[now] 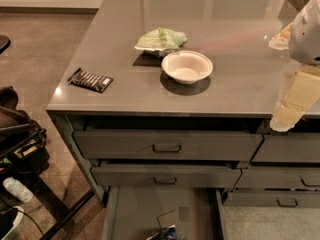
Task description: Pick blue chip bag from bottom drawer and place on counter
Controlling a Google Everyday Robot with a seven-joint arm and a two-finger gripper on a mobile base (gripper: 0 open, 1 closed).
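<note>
The bottom drawer point(135, 209) is pulled out, showing its flat grey-green floor. The blue chip bag point(167, 233) lies in it at the near edge of the view, partly cut off, with a dark angular shape just above it. The glossy grey counter point(125, 44) spans the upper half of the view. My gripper point(284, 120), cream-coloured below a white arm housing point(307, 31), hangs at the far right over the counter's front edge. It is well up and to the right of the bag and touches nothing I can see.
On the counter stand a white bowl point(186, 66), a pale green bag point(161, 39) behind it and a flat black striped packet point(90, 80) near the left corner. Two shallower drawers point(165, 146) are stacked above the open one. Dark gear and a bottle point(15, 189) sit on the floor at left.
</note>
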